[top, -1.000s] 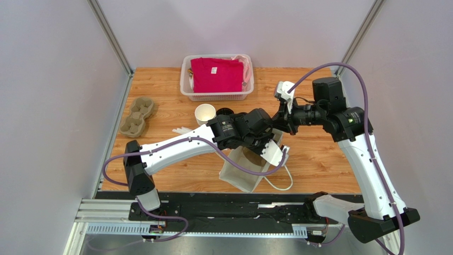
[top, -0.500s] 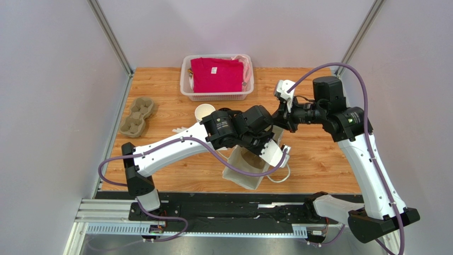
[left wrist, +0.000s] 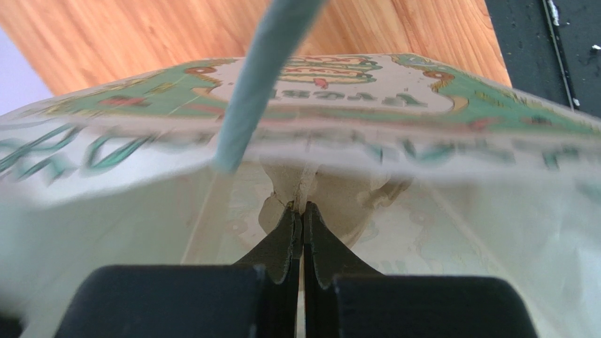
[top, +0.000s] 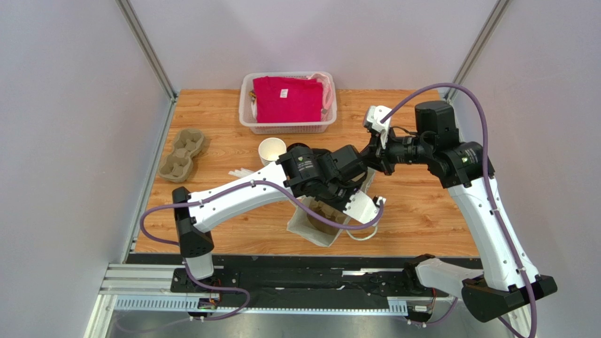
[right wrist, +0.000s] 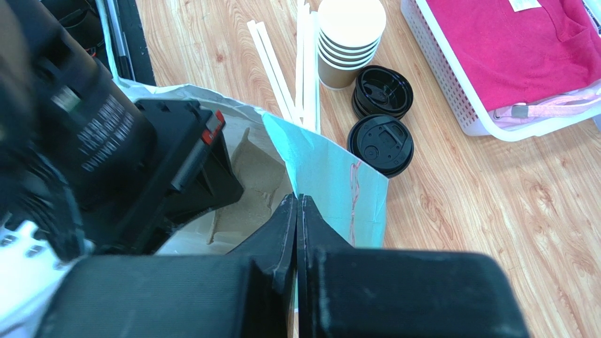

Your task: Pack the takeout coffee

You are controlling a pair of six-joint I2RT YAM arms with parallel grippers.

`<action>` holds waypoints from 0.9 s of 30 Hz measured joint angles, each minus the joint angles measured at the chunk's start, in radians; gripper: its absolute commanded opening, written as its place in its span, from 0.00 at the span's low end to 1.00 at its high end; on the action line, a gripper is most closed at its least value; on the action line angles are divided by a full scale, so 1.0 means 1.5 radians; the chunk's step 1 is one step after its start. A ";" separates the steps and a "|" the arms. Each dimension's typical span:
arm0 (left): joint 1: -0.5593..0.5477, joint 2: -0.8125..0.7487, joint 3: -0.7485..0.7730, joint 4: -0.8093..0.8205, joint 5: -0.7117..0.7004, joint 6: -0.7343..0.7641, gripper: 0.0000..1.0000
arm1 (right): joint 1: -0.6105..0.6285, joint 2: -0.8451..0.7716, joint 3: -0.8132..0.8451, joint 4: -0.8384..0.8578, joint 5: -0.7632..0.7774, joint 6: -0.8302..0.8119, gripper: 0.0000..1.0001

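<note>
Now left claw and right claw each pinch the paper bag rim. Thin, floppy, tearable; I'd grip folded edges. No takeout coffee visible.

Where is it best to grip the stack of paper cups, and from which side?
Probably the top rim of the stack of paper cups, from above, one finger inside, one outside: it stands upright, mouth open, with straws and black lids close beside its walls.
</note>
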State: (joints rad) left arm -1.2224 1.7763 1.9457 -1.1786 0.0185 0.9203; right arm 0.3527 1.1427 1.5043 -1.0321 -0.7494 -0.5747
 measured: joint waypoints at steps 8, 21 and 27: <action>0.001 0.024 -0.019 -0.005 0.004 -0.018 0.00 | 0.000 0.000 0.000 0.000 -0.001 0.000 0.00; 0.017 0.041 -0.028 0.028 0.006 -0.022 0.51 | 0.000 -0.005 -0.001 -0.002 -0.009 -0.002 0.00; 0.016 0.041 -0.027 0.035 -0.002 -0.031 0.62 | 0.000 -0.007 -0.002 -0.002 -0.015 -0.003 0.00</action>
State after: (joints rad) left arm -1.1980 1.8385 1.9049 -1.1255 0.0162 0.8734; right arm 0.3531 1.1324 1.5021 -1.0344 -0.7723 -0.5793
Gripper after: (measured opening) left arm 0.594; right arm 0.005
